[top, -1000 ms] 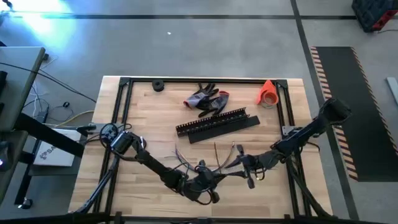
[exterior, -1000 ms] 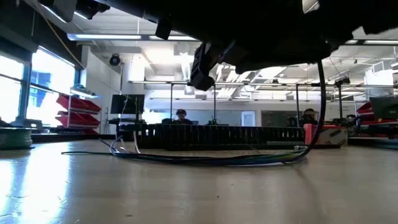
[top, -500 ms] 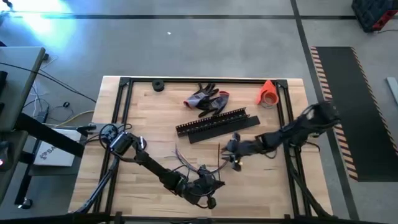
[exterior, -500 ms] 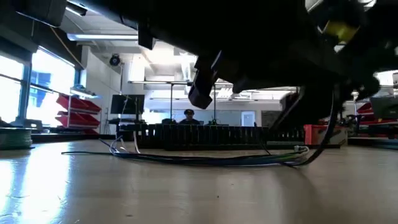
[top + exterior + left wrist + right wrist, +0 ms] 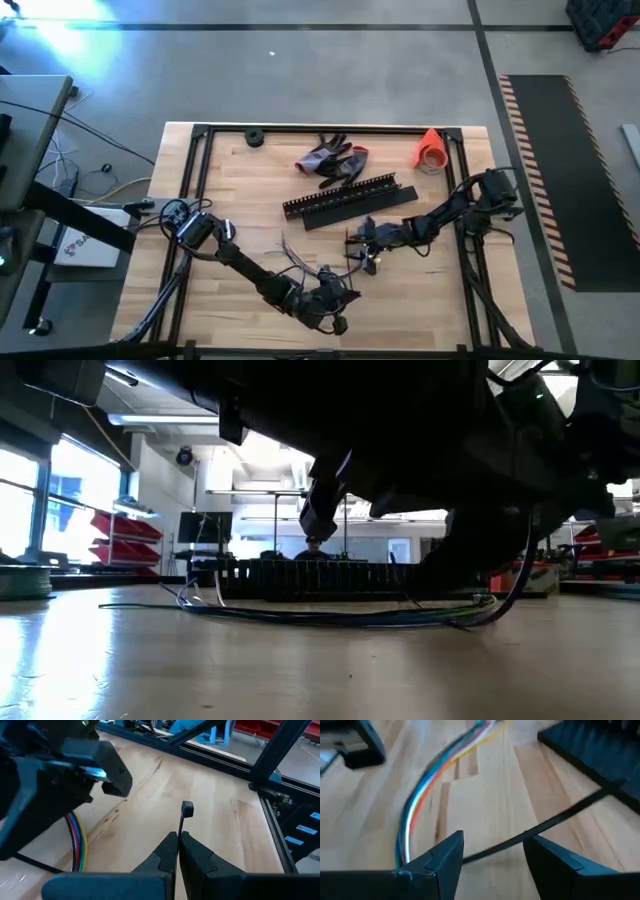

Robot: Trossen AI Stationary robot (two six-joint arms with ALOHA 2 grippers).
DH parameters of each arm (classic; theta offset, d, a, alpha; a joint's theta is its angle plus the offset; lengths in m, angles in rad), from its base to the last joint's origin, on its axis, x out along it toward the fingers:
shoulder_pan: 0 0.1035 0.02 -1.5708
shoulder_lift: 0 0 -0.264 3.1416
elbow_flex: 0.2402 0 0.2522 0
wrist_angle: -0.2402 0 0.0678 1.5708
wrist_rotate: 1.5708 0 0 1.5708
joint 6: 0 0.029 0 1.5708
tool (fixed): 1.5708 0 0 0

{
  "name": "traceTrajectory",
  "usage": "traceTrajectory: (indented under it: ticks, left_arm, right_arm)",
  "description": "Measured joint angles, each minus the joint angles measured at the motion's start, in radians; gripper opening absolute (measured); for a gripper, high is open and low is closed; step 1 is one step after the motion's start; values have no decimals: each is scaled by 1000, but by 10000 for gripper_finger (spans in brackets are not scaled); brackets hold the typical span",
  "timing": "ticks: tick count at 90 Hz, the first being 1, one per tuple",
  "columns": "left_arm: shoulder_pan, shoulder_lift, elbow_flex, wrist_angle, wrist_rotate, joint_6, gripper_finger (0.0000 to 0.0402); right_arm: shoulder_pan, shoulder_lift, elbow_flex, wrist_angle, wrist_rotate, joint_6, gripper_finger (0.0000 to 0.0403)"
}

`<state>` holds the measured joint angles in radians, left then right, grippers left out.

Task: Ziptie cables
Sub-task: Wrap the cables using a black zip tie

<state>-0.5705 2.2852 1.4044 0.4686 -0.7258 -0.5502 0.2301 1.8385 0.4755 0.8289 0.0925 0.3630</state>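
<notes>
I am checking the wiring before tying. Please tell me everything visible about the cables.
The cables are a loose bundle of thin, flexible wires; the right wrist view shows blue, white, orange and yellow strands side by side. They lie flat on the wooden table in a gentle curve, near its front middle. A black zip tie is held up beside them by the left gripper. The open right gripper hovers near, not gripping them.

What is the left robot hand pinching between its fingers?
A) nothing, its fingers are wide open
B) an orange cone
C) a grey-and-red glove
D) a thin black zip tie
D: in the left wrist view, the left gripper is shut on a thin black zip tie, whose square head sticks up above the fingertips.
</notes>
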Motion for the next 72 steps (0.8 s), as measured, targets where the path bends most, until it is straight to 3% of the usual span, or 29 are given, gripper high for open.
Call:
traceTrajectory:
  ticks: [12, 36, 72]
  left_arm:
    - [0, 0, 0, -1, 0, -9, 0]
    - [0, 0, 0, 0, 16, -71, 0]
    - [2, -35, -2, -1, 3, -89, 0]
  right_arm:
    - [-1, 0, -1, 6, 1, -3, 145]
    - [53, -19, 0, 13, 39, -86, 11]
    - [246, -98, 1, -91, 401, -368, 0]
